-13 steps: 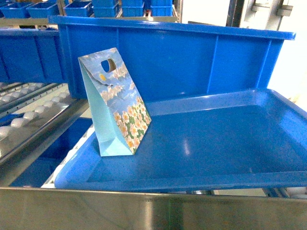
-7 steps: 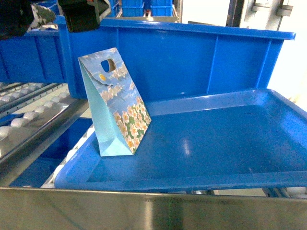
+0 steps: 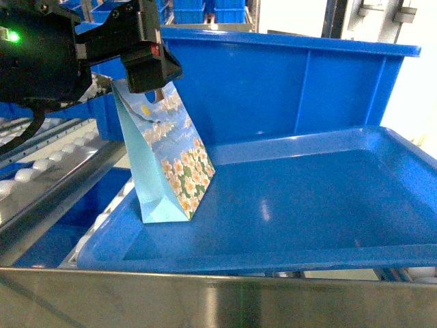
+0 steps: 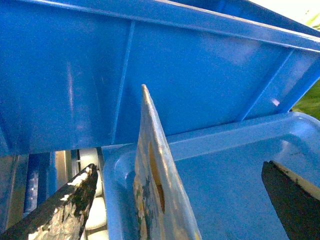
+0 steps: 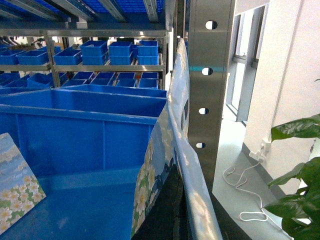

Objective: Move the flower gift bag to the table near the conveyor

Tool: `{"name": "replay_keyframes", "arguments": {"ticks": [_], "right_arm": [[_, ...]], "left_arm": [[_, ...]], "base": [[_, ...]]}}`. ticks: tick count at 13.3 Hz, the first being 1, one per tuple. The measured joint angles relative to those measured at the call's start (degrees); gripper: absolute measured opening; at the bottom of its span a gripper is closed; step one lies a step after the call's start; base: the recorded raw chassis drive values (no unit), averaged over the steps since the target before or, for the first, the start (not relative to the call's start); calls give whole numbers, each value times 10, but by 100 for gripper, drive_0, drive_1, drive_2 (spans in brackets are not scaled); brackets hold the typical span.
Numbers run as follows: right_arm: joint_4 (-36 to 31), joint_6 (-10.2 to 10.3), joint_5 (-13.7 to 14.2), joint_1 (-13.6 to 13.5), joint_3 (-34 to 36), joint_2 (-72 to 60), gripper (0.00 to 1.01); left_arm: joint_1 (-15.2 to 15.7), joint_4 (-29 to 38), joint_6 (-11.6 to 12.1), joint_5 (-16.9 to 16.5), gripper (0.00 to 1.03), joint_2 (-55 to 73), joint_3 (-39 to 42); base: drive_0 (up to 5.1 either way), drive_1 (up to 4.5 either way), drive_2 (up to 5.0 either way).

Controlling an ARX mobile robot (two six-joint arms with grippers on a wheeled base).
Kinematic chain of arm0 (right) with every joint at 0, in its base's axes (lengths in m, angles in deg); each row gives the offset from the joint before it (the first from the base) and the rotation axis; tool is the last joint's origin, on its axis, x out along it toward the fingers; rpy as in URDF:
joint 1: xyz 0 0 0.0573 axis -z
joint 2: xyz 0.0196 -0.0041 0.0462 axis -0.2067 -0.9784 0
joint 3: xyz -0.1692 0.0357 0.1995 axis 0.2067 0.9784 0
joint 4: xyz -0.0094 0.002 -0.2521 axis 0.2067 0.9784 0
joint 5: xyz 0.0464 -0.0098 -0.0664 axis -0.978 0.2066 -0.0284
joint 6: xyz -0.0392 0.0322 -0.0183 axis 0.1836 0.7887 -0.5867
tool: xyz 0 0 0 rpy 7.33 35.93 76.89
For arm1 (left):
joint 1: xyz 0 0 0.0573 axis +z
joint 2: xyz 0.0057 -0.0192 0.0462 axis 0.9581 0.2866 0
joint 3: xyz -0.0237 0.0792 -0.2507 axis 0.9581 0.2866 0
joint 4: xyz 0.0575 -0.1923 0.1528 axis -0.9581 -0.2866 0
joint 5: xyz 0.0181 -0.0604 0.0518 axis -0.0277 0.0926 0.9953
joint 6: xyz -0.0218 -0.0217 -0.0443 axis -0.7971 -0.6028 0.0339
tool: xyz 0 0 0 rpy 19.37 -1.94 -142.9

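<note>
While the flower gift bag [image 3: 167, 160] is standing upright at the near-left corner of the blue bin [image 3: 328, 205], the left gripper [image 3: 130, 75] is hanging over its top edge with jaws apart, straddling the flap but not yet pinching it. Thin paper like this is probably light and easily creased, so the stiffer folded top by the handle cutout looks like the place to grip. At the right, the right gripper [image 5: 170, 210] is appearing clamped on a second flowered bag [image 5: 165, 150].

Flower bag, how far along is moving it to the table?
Nothing looks done yet: the bag stands in the blue bin. In hand: the left gripper is at the bag's top, its open fingers on either side of the top edge, not closed. Left: grasp, lift out and carry to the table, which no view shows.
</note>
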Motion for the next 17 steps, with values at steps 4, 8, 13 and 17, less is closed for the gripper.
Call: {"name": "replay_keyframes", "arguments": {"ticks": [4,8,13,17], "right_arm": [[0,0,0,0,0,0,2],[0,0,0,0,0,0,2],[0,0,0,0,0,0,2],[0,0,0,0,0,0,2]], "left_arm": [[-25,-41,20,19,98,28,-28],[-26,-63,34,19,85,35,-45],[-35,-80,35,26,9,38,-48],[-34,-72,50,44,2,31,-48]], "base": [[0,0,0],[0,0,0],[0,0,0],[0,0,0]]}}
